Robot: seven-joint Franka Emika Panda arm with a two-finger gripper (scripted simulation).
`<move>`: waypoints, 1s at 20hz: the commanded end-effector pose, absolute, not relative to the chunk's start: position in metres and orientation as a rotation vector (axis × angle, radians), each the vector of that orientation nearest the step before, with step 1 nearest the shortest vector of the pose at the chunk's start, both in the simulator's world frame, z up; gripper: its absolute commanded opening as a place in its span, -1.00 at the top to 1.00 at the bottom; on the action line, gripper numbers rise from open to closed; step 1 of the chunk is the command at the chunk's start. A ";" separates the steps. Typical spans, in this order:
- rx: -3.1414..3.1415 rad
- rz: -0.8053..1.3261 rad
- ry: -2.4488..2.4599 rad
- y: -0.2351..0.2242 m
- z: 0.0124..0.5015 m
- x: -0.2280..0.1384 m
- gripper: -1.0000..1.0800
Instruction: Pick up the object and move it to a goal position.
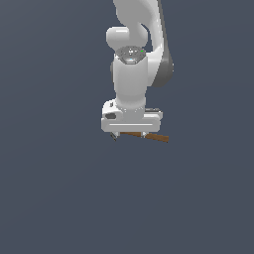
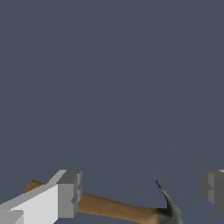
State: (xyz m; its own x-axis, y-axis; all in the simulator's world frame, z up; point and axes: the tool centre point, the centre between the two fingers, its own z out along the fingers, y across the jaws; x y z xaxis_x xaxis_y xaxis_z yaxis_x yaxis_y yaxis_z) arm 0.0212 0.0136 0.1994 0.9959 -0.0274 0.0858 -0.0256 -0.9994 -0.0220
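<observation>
The object is a small claw hammer (image 1: 149,136) with a brown wooden handle (image 2: 109,207) and a dark grey metal head (image 2: 171,210). In the exterior view it lies just under my gripper (image 1: 129,135), with the handle poking out toward the exterior view's right. The wrist view shows my gripper (image 2: 140,192) open, its two fingers (image 2: 68,194) far apart. The handle runs along the line between them and passes behind one finger. The head sits in the gap, touching neither pad. I see no finger pressed on the hammer.
A plain dark grey-blue surface (image 1: 59,198) fills everything around the arm. The white arm (image 1: 131,74) rises straight above the gripper. No other objects or edges show.
</observation>
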 end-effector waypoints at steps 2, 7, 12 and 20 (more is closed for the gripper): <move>-3.118 -0.134 0.042 0.013 0.199 0.021 -0.92; -3.115 -0.132 0.072 -0.001 0.195 0.020 -0.92; -3.110 -0.131 0.123 -0.018 0.192 0.020 -0.92; -3.114 -0.129 0.086 -0.016 0.190 0.019 -0.92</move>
